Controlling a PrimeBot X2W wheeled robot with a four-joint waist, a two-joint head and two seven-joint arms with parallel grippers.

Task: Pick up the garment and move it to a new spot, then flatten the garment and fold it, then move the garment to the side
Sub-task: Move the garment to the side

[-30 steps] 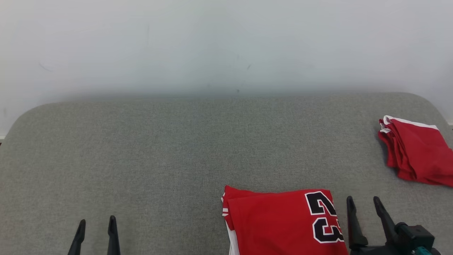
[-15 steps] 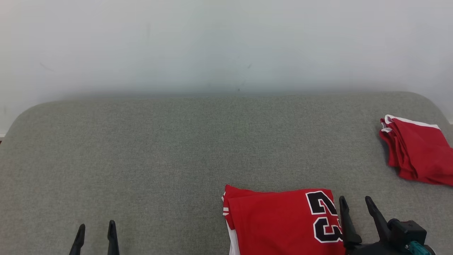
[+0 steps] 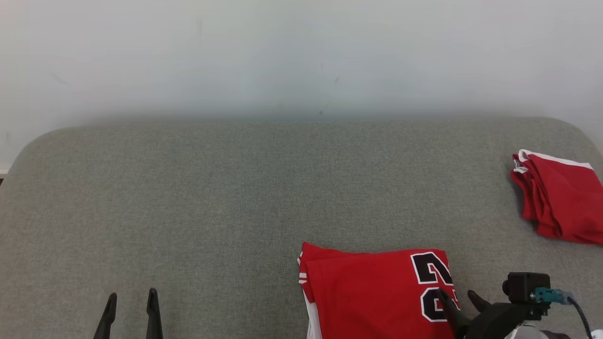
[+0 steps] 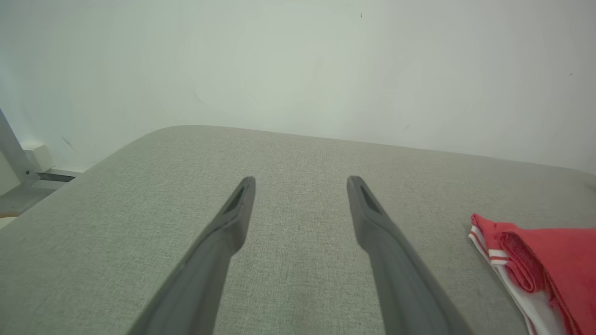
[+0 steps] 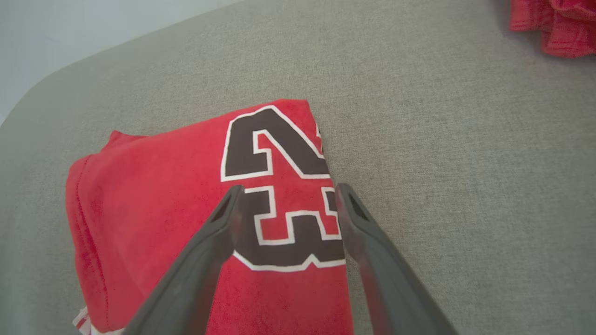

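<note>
The garment (image 3: 367, 292) is a red jersey with a black, white-edged 23, folded flat on the grey padded surface (image 3: 226, 188) near its front edge, right of centre. My right gripper (image 3: 457, 301) hovers open over the jersey's right edge, its fingers pointing down at the number. In the right wrist view the right gripper (image 5: 286, 193) straddles the 3 on the garment (image 5: 163, 204) with nothing between the fingers. My left gripper (image 3: 131, 301) stands open at the lower left, far from the cloth. The left wrist view shows the left gripper (image 4: 300, 184) open above bare fabric, with the garment (image 4: 545, 260) at its right.
A second red folded cloth (image 3: 560, 197) with white trim lies at the surface's far right edge, and shows as the red cloth (image 5: 554, 23) at the top right of the right wrist view. A pale wall (image 3: 301, 56) stands behind the surface.
My right gripper has swung left and tipped down, from beside the jersey's right edge to over the number. The left gripper has stayed put. The head camera has shifted slightly.
</note>
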